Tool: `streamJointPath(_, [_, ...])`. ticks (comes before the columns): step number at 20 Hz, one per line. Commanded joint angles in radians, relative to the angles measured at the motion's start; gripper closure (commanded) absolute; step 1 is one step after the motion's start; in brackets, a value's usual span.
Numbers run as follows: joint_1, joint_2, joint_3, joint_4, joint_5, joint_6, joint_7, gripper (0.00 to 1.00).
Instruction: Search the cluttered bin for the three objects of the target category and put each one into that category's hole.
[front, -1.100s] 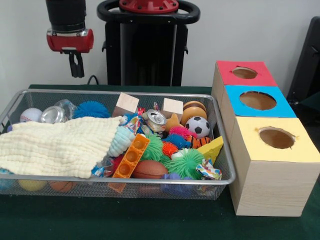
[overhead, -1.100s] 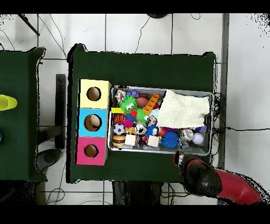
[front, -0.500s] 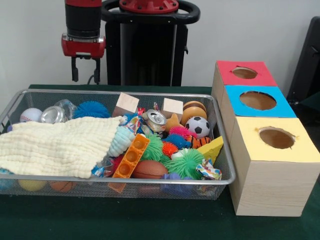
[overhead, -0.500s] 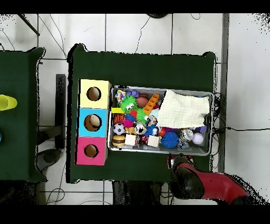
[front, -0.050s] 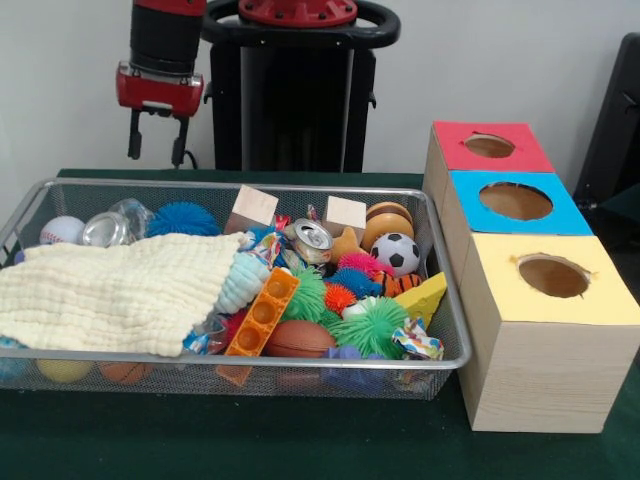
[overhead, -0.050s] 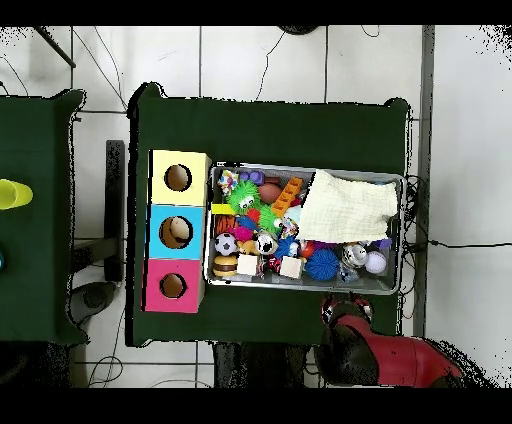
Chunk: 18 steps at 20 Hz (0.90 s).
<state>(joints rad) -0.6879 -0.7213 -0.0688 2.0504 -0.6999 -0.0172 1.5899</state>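
My gripper (front, -0.050s: 156, 146) hangs open and empty in the air behind the far left part of the wire bin (front, -0.050s: 330, 361). In the overhead view the gripper (overhead, -0.050s: 345, 311) sits just outside the bin's (overhead, -0.050s: 402, 235) long side. The bin holds a cream cloth (front, -0.050s: 115, 290), spiky balls (front, -0.050s: 372, 325), a soccer ball (front, -0.050s: 399, 253), a baseball (front, -0.050s: 62, 230), a brown football (front, -0.050s: 299, 338), two wooden blocks (front, -0.050s: 253, 207), a can (front, -0.050s: 312, 238) and an orange brick (front, -0.050s: 263, 313). Right of the bin stand three boxes with round holes: red (front, -0.050s: 489, 146), blue (front, -0.050s: 515, 201), yellow (front, -0.050s: 552, 276).
The cloth hides the left half of the bin's contents. A yellow wedge (front, -0.050s: 424, 296) leans at the bin's right wall. In the overhead view a yellow object (overhead, -0.050s: 14, 193) lies on a second green table (overhead, -0.050s: 40, 270) at the left.
The gripper shifted slightly down, and its fingers now show spread apart; in the last half second it slid back left. Overhead, the arm drew back from the bin.
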Motion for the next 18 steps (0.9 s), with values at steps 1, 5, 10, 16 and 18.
streamJointPath(1, [0.022,0.04,-0.095,-0.142,0.041,-0.081,0.171,0.0])
streamJointPath(5, [-0.002,0.055,-0.081,-0.136,0.073,-0.097,0.183,0.0])
streamJointPath(10, [-0.084,0.12,-0.001,-0.146,0.096,-0.141,0.199,0.0])
streamJointPath(16, [-0.217,0.188,0.161,-0.151,0.105,-0.156,0.203,0.0])
streamJointPath(18, [-0.252,0.203,0.199,-0.145,0.106,-0.168,0.208,0.0])
